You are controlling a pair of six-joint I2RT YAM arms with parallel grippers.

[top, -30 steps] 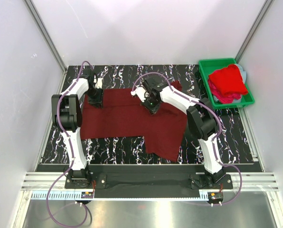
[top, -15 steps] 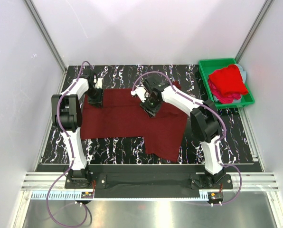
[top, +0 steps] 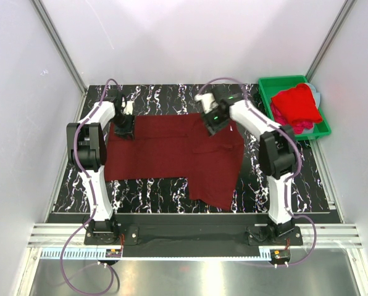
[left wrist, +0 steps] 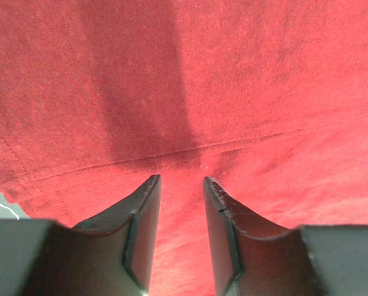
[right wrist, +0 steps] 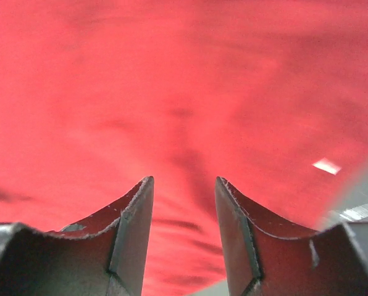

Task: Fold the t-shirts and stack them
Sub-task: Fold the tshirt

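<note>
A dark maroon t-shirt (top: 165,154) lies spread flat on the black marbled table (top: 147,188). Its near right part hangs toward the front edge. My left gripper (top: 123,127) rests on the shirt's far left corner. In the left wrist view its jaws (left wrist: 181,179) stand a little apart over the cloth (left wrist: 233,92), near a hem seam. My right gripper (top: 216,121) is over the shirt's far right part. In the right wrist view it (right wrist: 184,179) is open above blurred cloth (right wrist: 171,74). A bright red t-shirt (top: 297,103) lies bunched on a pink-magenta one (top: 294,128).
A green plastic bin (top: 281,79) at the far right of the table holds the red and pink shirts. White walls with metal corner posts close in the table on three sides. Both arm bases stand on a rail at the near edge.
My right gripper moved right and toward the back, from the shirt's middle to its far right part. The raised fold there now lies flat. The left arm has not moved.
</note>
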